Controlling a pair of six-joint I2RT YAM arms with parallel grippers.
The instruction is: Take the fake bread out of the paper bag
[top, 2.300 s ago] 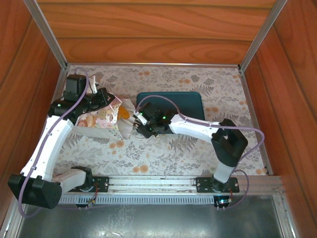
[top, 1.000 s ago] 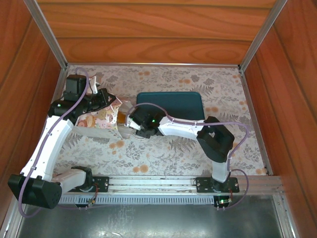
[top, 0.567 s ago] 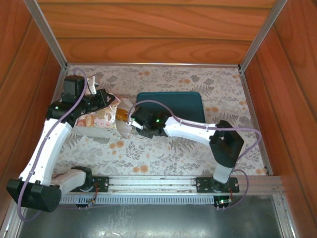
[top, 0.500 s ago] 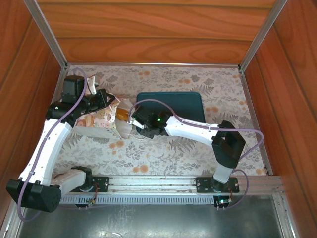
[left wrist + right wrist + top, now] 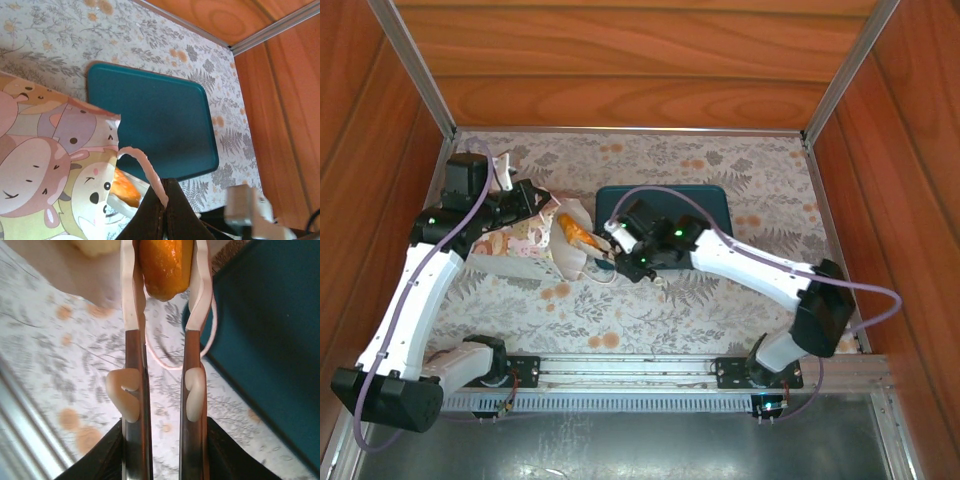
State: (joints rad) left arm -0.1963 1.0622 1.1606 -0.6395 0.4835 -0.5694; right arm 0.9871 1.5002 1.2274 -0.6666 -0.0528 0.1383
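Left gripper (image 5: 164,212) clenched on the pinkish cord handle (image 5: 141,162) of the cartoon-printed white paper bag (image 5: 525,240), which lies left of the dark teal rectangular tray (image 5: 710,205); right gripper (image 5: 164,257) grasps a glossy orange-brown toy pastry (image 5: 577,233) at the bag's mouth, just beside the tray's left edge.

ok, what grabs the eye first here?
The glossy orange toy bread clamped in the right tool, at the mouth of the cartoon-printed paper bag. Then the left tool pinching the bag's pale cord handle, with a dark teal rectangular tray beside it.
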